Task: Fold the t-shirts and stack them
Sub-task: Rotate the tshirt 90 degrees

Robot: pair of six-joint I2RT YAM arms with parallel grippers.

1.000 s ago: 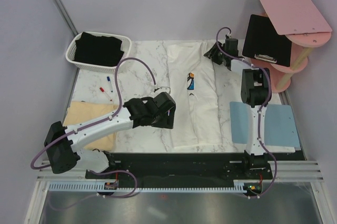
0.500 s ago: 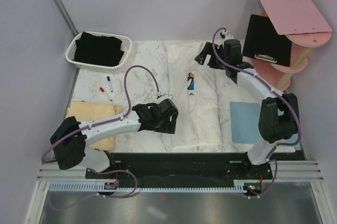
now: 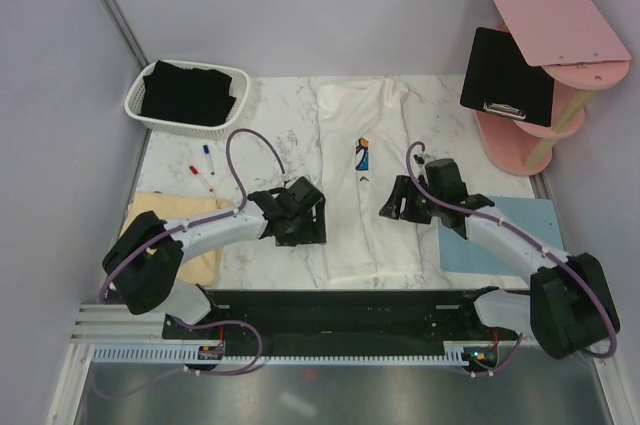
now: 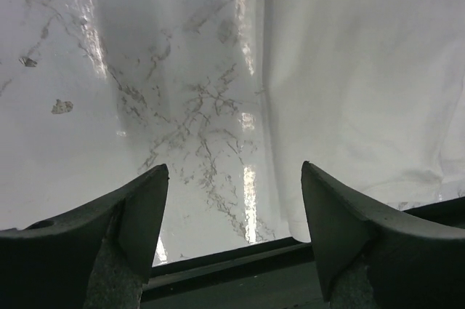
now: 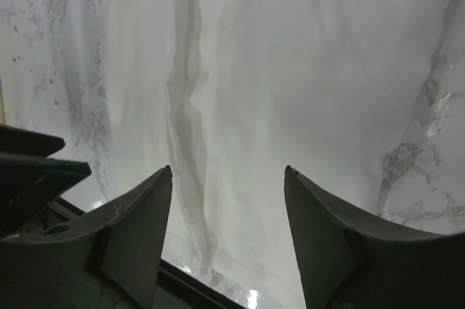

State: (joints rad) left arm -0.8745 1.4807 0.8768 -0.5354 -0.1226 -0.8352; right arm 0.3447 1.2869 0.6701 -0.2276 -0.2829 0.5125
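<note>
A white t-shirt [image 3: 375, 225] lies as a long strip down the middle of the table, its blue square print [image 3: 362, 155] facing up. My left gripper [image 3: 303, 235] hovers open over bare marble just off the shirt's left edge; the left wrist view has the shirt [image 4: 363, 69] to the right of the open gripper [image 4: 234, 167]. My right gripper [image 3: 390, 207] is open above the shirt's right side, with nothing between its jaws [image 5: 229, 169] and white cloth [image 5: 290, 69] below. A pale yellow t-shirt [image 3: 165, 213] lies at the near left. A black t-shirt [image 3: 190, 95] fills the basket.
The white basket [image 3: 135, 105] stands at the far left corner. Two markers [image 3: 205, 160] lie near it. A light-blue mat [image 3: 525, 235] lies at the near right. A black clipboard [image 3: 505, 75] leans on the pink shelf [image 3: 560, 15] at the far right.
The right arm has swung back from the shirt's far right corner to its near right side. The left gripper has shifted slightly, staying beside the left edge.
</note>
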